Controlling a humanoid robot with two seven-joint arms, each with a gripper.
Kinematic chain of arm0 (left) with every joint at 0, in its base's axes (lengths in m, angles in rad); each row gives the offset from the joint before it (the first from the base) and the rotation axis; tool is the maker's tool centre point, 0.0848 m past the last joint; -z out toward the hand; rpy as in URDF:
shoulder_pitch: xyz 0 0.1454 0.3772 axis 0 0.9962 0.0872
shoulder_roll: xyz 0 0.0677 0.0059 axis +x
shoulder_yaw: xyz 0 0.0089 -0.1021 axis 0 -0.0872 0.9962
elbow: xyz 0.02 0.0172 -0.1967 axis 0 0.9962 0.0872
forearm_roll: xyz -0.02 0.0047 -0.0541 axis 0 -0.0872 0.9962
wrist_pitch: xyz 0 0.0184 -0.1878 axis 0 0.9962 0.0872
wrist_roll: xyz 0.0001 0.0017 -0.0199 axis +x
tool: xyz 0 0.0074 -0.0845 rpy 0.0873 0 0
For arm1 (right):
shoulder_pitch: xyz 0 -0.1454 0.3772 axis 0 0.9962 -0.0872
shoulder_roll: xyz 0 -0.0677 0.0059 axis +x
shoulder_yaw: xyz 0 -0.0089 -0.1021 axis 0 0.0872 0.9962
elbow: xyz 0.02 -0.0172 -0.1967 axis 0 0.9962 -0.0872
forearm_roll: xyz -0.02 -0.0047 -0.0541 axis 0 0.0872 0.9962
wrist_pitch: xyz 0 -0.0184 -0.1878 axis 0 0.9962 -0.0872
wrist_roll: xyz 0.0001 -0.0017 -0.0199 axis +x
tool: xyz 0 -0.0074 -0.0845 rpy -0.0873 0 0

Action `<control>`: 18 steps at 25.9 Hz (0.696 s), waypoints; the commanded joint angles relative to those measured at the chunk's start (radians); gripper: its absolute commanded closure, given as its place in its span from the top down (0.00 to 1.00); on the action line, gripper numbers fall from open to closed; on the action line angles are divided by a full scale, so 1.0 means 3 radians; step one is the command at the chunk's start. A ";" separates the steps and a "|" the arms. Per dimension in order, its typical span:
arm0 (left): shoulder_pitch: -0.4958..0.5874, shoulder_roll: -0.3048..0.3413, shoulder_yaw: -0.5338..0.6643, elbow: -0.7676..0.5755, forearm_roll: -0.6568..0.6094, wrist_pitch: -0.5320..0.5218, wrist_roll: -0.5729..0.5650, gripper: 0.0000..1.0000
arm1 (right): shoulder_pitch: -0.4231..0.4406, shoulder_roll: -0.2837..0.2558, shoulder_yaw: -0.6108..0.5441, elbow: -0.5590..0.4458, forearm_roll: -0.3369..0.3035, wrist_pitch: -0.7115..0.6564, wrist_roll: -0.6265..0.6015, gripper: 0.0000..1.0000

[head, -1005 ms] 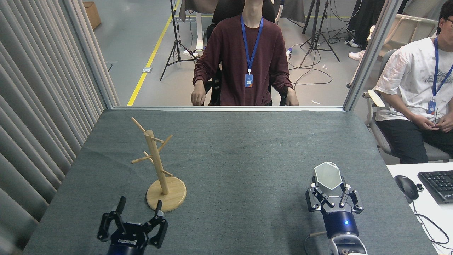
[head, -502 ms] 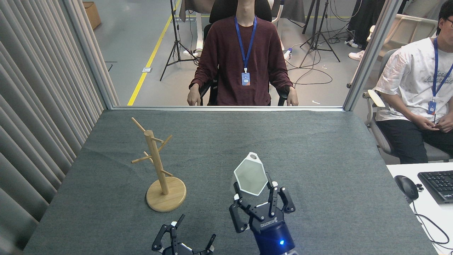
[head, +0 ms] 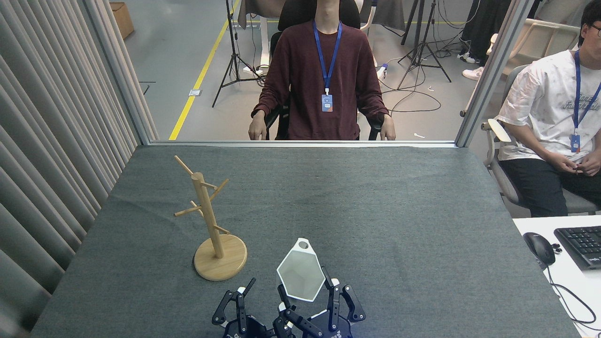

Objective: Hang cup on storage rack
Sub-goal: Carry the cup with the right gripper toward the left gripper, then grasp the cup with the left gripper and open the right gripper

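Note:
The white faceted cup [head: 300, 276] is at the bottom centre of the head view, mouth facing me, its pierced rim tab [head: 303, 243] pointing away. My right gripper [head: 307, 295] is shut on the cup from below, a black finger on each side of it. Just left of it, my left gripper [head: 236, 300] is open and holds nothing; its lower part is cut off by the frame edge. The wooden storage rack [head: 206, 213] stands upright on its round base [head: 220, 258], to the left of the cup and a little farther from me. Its pegs are bare.
A grey cloth covers the table [head: 375, 211]. Grey curtains [head: 51, 141] run along the left side. One person sits behind the far edge [head: 324, 75], another at the right [head: 554, 122]. A mouse [head: 539, 248] and keyboard [head: 580, 244] lie on a white desk at right.
My right gripper has carried the cup from the right side leftward and down to the bottom centre. My left gripper has shifted right, from near the rack's base to just beside the right gripper.

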 commanded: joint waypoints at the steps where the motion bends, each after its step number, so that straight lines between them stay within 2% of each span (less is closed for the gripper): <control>1: -0.0024 0.0000 -0.0004 -0.0065 0.0004 -0.0027 -0.0001 0.99 | 0.0020 0.0022 0.0068 0.0028 0.0045 0.0038 -0.0030 0.55; 12: -0.0013 0.0000 -0.0009 -0.0285 0.0009 -0.0129 -0.0001 0.99 | 0.0014 0.0084 0.0329 0.0186 0.0066 0.0211 -0.0116 0.55; 14: -0.0008 0.0000 -0.0009 -0.0290 0.0004 -0.0139 0.0004 0.97 | 0.0014 0.0084 0.0360 0.0197 0.0066 0.0222 -0.0122 0.55; 16: -0.0013 0.0010 -0.0009 -0.0300 0.0004 -0.0139 -0.0001 0.63 | 0.0014 0.0084 0.0360 0.0197 0.0066 0.0237 -0.0122 0.55; 17: -0.0013 0.0015 -0.0009 -0.0300 0.0004 -0.0139 0.0004 0.51 | 0.0014 0.0084 0.0354 0.0197 0.0066 0.0242 -0.0122 0.61; 18: -0.0019 0.0010 -0.0009 -0.0300 -0.0001 -0.0139 0.0004 0.43 | 0.0009 0.0089 0.0354 0.0197 0.0066 0.0242 -0.0122 0.75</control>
